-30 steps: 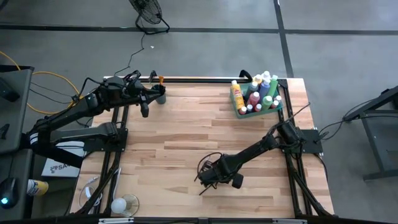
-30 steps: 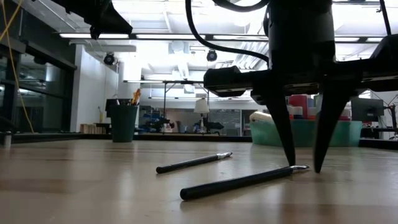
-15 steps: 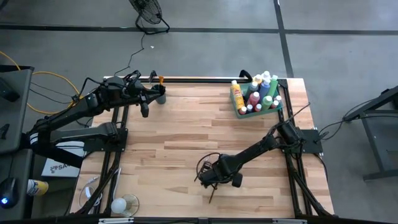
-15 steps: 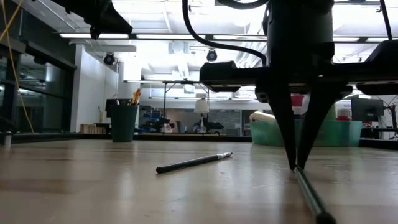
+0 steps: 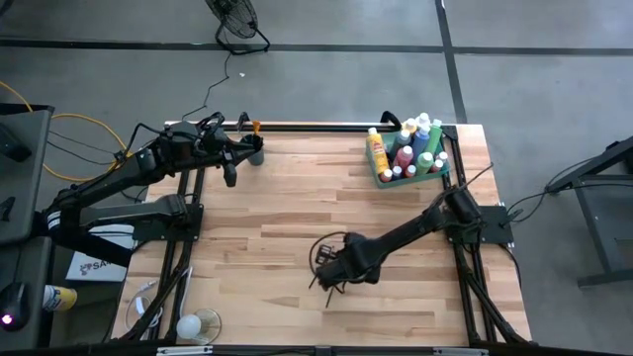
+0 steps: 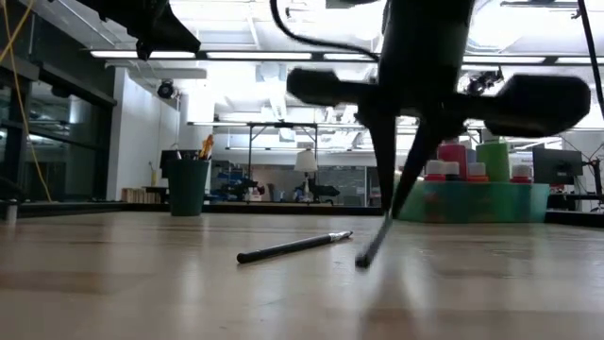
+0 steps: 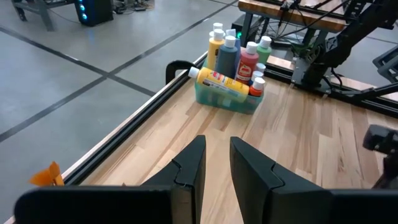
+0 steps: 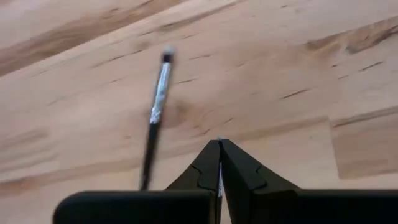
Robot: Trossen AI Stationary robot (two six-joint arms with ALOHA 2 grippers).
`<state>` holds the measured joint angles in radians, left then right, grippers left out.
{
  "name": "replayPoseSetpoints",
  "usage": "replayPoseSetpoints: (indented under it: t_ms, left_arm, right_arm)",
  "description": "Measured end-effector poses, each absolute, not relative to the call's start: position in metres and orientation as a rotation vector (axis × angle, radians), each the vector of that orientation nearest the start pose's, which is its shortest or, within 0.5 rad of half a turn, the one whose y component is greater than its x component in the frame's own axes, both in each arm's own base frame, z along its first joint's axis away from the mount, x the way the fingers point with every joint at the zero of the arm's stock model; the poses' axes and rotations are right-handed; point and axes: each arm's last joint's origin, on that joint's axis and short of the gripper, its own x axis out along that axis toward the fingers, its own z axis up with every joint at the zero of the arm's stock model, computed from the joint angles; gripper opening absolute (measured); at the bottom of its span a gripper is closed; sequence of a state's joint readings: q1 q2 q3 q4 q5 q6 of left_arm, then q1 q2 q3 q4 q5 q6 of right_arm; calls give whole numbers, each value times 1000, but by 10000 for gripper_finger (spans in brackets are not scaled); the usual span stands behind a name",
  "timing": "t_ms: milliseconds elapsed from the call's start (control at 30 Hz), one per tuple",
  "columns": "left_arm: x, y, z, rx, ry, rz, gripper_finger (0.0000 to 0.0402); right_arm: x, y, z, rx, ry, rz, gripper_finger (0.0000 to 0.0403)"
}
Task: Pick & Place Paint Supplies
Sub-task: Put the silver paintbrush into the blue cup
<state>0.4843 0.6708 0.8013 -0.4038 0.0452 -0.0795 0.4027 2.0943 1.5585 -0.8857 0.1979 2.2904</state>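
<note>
A thin dark-handled paintbrush [image 6: 374,240] hangs slanting from my right gripper [image 6: 388,215], which is shut on it over the table's near middle [image 5: 333,275]. A second paintbrush [image 6: 293,246] lies flat on the wood just beyond it and also shows in the right wrist view [image 8: 155,118]. Capped paint bottles stand in the translucent green tray [image 5: 410,158] at the far right corner. My left gripper [image 7: 216,163] hovers open and empty at the far left, beside the dark cup [image 6: 189,185]. My right gripper pinches the paintbrush's upper end [image 6: 386,220] between its two fingertips [image 8: 211,163], coming from above and pointing steeply down. The brush hangs tilted below the fingers, its handle end [image 6: 361,263] low at the table top. Whether that end touches the wood I cannot tell.
The tray [image 7: 227,94] holds several bottles, one yellow bottle lying across its rim. The dark cup [image 5: 256,153] stands at the far left edge with an orange-tipped thing in it. Bare wood stretches between the two arms.
My right gripper has shut on the end of the near paintbrush, rolled its wrist and risen a little. The brush first swung round on the table toward the near edge. Now its gripped end is raised and the handle slants down below the fingers.
</note>
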Motion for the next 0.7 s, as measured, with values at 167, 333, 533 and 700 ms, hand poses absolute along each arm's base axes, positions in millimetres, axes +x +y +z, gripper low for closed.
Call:
replayPoseSetpoints:
  t_ms: [167,333,533,700]
  left_arm:
    - [126,65,333,-153,248,447,70]
    - [126,65,333,-153,244,447,70]
    - [135,67,333,-235,218,366,70]
    - [156,73,330,-334,206,215,90]
  right_arm:
    - [372,141,192,1413,745,-1248,3]
    - [364,115,232,1275,610,-1174,3]
    - [359,68,286,990,445,-1039,3]
    - [355,22,334,722,353,-904,3]
